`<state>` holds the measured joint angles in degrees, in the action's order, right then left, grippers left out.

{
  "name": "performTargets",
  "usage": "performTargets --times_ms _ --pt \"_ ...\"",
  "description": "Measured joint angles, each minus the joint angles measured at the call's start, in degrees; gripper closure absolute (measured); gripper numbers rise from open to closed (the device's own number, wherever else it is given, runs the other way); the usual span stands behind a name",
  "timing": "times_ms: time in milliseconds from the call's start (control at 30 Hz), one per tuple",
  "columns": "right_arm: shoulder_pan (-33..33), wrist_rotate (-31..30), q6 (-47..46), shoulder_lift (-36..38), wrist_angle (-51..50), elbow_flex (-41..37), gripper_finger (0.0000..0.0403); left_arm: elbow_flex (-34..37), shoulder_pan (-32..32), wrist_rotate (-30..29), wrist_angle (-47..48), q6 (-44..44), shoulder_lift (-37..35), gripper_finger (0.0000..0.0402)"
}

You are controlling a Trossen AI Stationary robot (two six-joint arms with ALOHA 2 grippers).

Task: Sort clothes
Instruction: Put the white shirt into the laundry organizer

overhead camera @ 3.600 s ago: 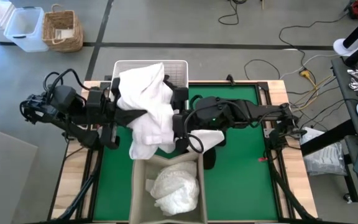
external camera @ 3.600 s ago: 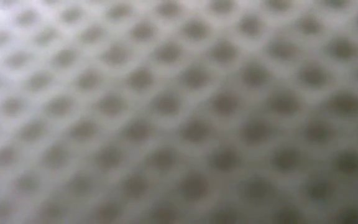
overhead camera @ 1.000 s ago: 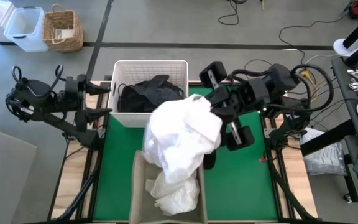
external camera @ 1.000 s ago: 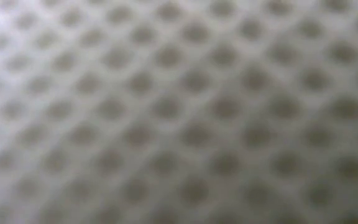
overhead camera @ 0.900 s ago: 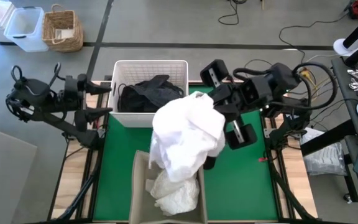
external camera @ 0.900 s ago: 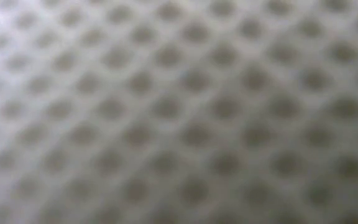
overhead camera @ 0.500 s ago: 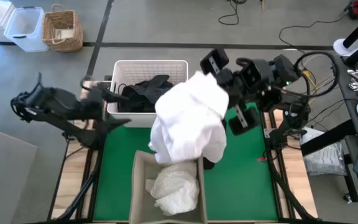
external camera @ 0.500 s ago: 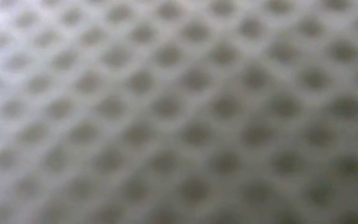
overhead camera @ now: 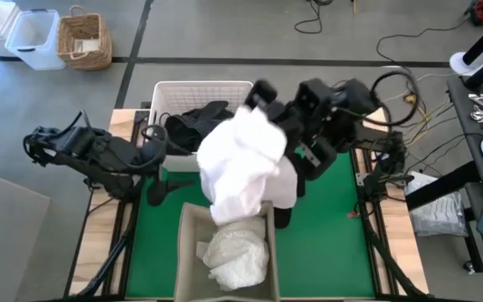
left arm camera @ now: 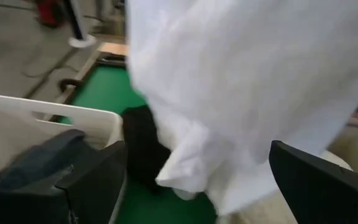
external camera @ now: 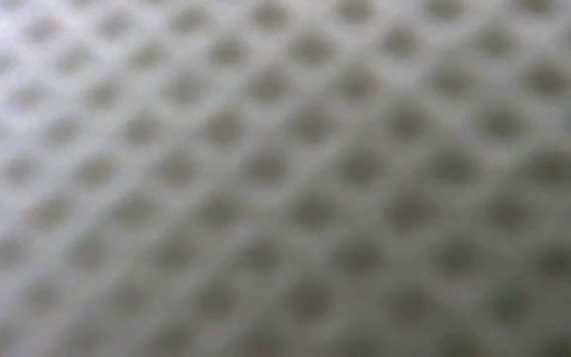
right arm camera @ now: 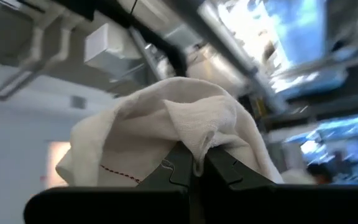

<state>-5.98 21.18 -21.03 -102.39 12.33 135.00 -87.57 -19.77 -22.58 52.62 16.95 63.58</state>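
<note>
A white basket [overhead camera: 174,91] at the table's far side holds dark clothes [overhead camera: 193,122]. My right gripper [overhead camera: 265,101] is raised beside the basket and tipped upward, shut on a large white garment [overhead camera: 241,164] that hangs over the green mat [overhead camera: 325,243]. My left gripper [overhead camera: 162,168] stands open at the basket's near wall [left arm camera: 48,118], touching nothing; the white garment [left arm camera: 241,81] hangs just past its fingers. White clothes [overhead camera: 237,256] lie in a beige bin [overhead camera: 187,252] at the near edge. My right gripper pinches a fold of the white garment [right arm camera: 194,146] between its two shut fingers, which point upward. The cloth bunches over the fingertips and falls away on both sides. The rest hangs slack below, its lower end [overhead camera: 241,214] at the bin's far rim.
A black lump [overhead camera: 283,216] lies on the mat to the right of the bin. A wicker basket [overhead camera: 85,39] and plastic boxes [overhead camera: 33,38] stand on the floor beyond the far left corner. Blurred mesh [external camera: 285,178] fills the low view.
My right gripper has risen and swung toward the basket, tipping upward, and has carried the white garment along. My left arm has swung in from the table's left edge and lowered its open gripper at the basket's near wall.
</note>
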Motion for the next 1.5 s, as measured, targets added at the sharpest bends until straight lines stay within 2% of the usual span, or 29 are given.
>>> performTargets --times_ms 133,233,367,467,733,1033,1200,1333,1500 --pt "-0.42 5.01 -5.17 -1.68 -0.03 0.0 0.0394 0.0 -0.04 1.1 0.9 0.82 0.16 0.0035" --pt "-1.39 7.76 -7.97 -2.99 -0.03 0.0 0.0394 0.01 0.02 -0.63 1.39 2.65 -0.9 0.0035" --pt "-3.14 7.25 -9.41 -4.36 -5.46 0.0 0.0394 0.02 0.0 -4.67 1.54 4.48 -2.69 0.0035" --pt "-3.98 6.76 -9.11 -4.7 -12.78 0.0 0.0394 0.02 0.0 -5.41 1.48 5.43 -4.09 0.0035" --pt "-5.64 6.64 -3.47 -4.72 -31.65 -0.07 0.0394 0.02 0.0 -5.43 1.48 6.61 -6.68 0.0035" --pt "-5.77 5.78 2.97 -4.72 -48.99 -0.55 0.0394 0.04 0.0 -5.43 1.6 5.87 -6.54 0.0035" --pt "-5.77 5.65 10.3 -4.7 -57.73 -0.85 0.0393 0.04 -0.02 -5.41 2.43 5.88 -5.77 0.0035" --pt "-5.77 5.2 14.38 -4.68 -61.77 -2.5 0.0387 0.07 -0.02 -5.41 2.98 5.86 -5.05 0.0035" --pt "-5.77 0.81 16.75 -4.67 -63.44 -6.85 0.0369 0.07 -0.02 -5.41 4.41 6.0 -4.16 0.0035"
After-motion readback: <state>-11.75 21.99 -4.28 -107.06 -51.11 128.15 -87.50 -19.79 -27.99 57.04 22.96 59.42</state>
